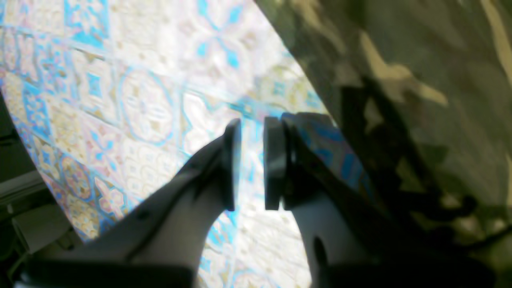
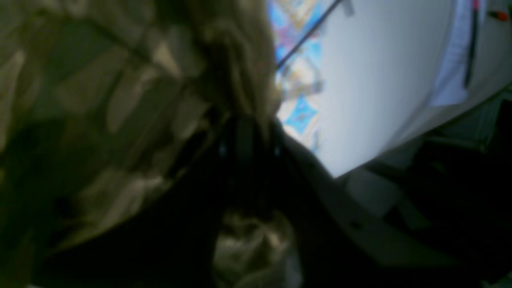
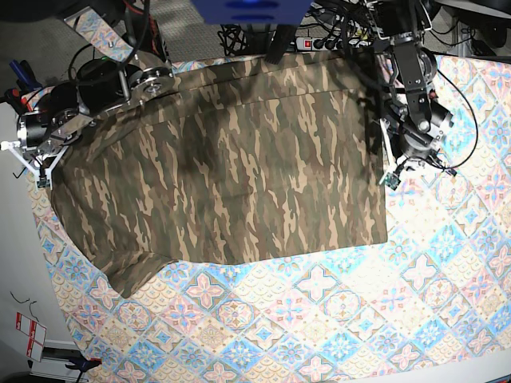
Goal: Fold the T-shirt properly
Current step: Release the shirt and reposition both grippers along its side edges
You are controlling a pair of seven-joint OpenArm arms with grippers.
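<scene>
The camouflage T-shirt (image 3: pixel 239 159) lies spread out on the tile-patterned cloth, one sleeve pointing to the front left. At the shirt's left edge, my right gripper (image 3: pixel 44 169) is shut on bunched camouflage fabric (image 2: pixel 100 100). The right wrist view is blurred, and its dark fingers (image 2: pixel 248 140) sit half buried in the T-shirt. My left gripper (image 3: pixel 393 177) hovers just off the shirt's right edge. In the left wrist view the left gripper (image 1: pixel 252 164) has a narrow gap with only patterned cloth showing through, and the T-shirt (image 1: pixel 420 60) lies just beside it.
The pastel tile-patterned cloth (image 3: pixel 359 303) covers the table around and in front of the shirt. A cable and a power strip (image 3: pixel 319 40) lie at the front left. Bare white table (image 2: pixel 360 100) and the table's edge lie beyond the right gripper.
</scene>
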